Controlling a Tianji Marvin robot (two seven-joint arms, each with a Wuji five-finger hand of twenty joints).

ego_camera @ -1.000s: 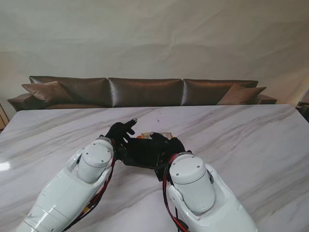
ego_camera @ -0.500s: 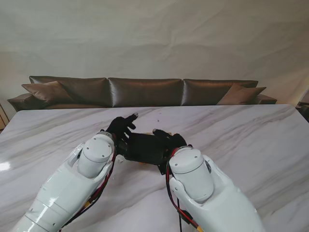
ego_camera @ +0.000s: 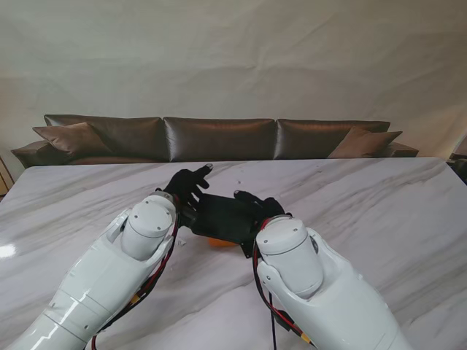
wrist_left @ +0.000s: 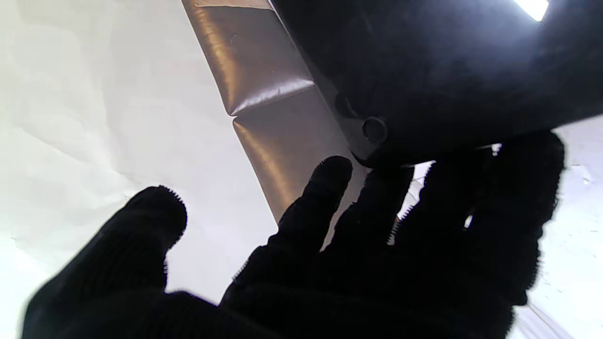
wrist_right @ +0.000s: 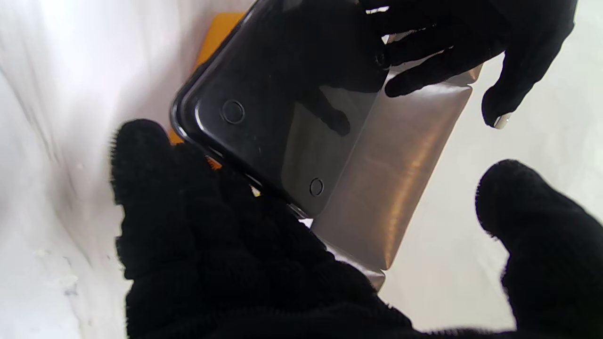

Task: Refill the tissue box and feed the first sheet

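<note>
Black glossy tissue box held tilted above the marble worktop, gripped at its ends by the left robot hand and right robot hand; an orange object lies beneath it.

The tissue box is a glossy black rectangular shell with rounded corners, held clear of the tabletop near its middle and tilted. In the right wrist view its shiny underside shows, smooth, with small round studs near the corners. An orange pack lies flat on the tabletop just under the box's near edge, mostly hidden by it. Whether it touches the box cannot be told.
</note>
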